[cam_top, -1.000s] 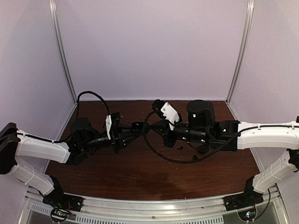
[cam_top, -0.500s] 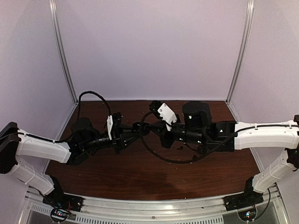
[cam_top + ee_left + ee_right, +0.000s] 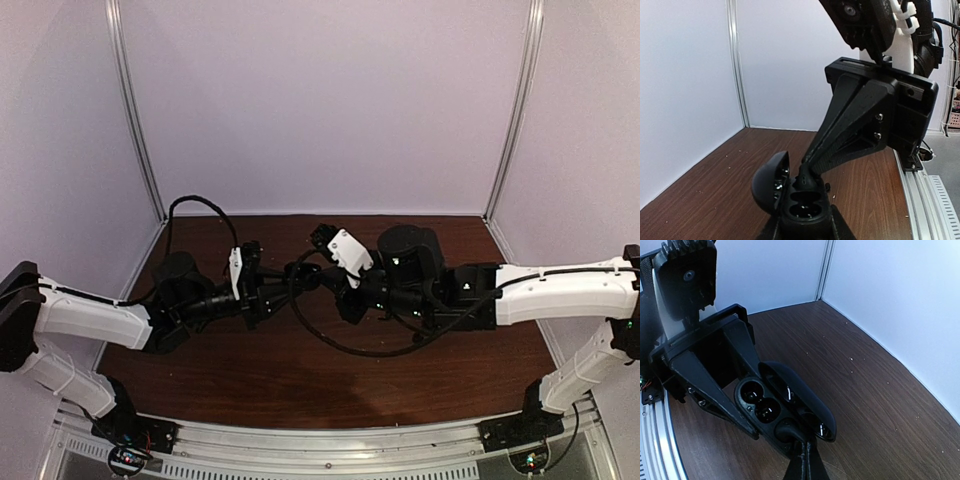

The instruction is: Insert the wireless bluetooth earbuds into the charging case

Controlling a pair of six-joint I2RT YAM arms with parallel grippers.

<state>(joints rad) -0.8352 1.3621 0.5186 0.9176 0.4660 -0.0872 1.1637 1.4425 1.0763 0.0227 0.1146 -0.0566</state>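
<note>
Charging case clamped in left gripper.

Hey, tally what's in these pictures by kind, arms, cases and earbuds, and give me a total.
arms: 2, left fingers and right fingers showing
charging case: 1, lid open, in the left fingers
earbud: 1 discernible, at the right fingers' tips
total: 4
</note>
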